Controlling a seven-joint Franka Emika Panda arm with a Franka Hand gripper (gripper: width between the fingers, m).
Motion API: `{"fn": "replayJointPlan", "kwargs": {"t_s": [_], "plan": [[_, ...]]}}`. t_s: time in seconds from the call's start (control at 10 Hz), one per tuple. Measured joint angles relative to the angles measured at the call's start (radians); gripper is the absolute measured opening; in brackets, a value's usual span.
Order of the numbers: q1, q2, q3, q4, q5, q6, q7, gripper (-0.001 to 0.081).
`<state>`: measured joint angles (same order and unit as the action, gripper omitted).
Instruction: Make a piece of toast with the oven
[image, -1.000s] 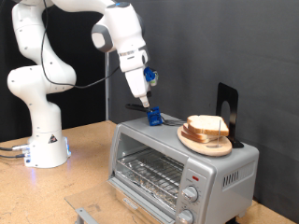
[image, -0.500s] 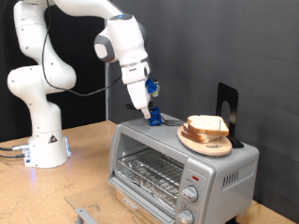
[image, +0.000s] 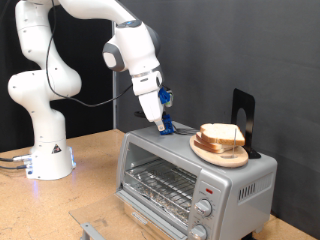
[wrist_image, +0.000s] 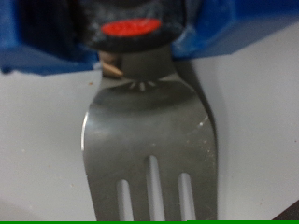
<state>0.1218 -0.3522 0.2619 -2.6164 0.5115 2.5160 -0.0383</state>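
— Bread first: where is the piece of toast (image: 222, 134)?

— I see it on a round wooden plate (image: 215, 152) that sits on top of the oven (image: 190, 170), toward the exterior view's right. It lies flat and a thin upright rod is touching it.

— And the oven itself?

— It stands on the desk (image: 95, 185), door open, with the wire rack (image: 160, 186) bare inside. Two round knobs (image: 203, 208) sit on its front panel with a red light (image: 208, 188) above them.

— Where is the arm?

— The fingers (image: 163, 125) are low over the oven's top, near its back edge on the exterior view's left side, beside the plate but apart from it. A blue holder sits beside them.

— Holding anything?

— No. In my wrist view a metal fork (wrist_image: 149, 140) fills the frame, its neck running up to the blue holder (wrist_image: 243, 33), tines pointing away from the hand. But I read the fingers as open, not clamped on the fork.

— Anything behind the plate?

— A black upright stand (image: 243, 115) at the back of the oven's top, just beyond the plate.
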Motion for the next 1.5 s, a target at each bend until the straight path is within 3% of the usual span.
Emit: {"fn": "replayJointPlan", "kwargs": {"t_s": [0.5,0.7,0.8,0.9,1.5], "plan": [[0.001,0.019,0.000,0.000,0.006,0.012,0.000,0.0808],[0.001,0.019,0.000,0.000,0.010,0.014,-0.005,0.0556],[0.001,0.019,0.000,0.000,0.012,0.015,-0.012,0.0556],[0.001,0.019,0.000,0.000,0.015,0.015,-0.018,0.0488],[0.001,0.020,0.000,0.000,0.018,0.013,-0.026,0.0488]]}}
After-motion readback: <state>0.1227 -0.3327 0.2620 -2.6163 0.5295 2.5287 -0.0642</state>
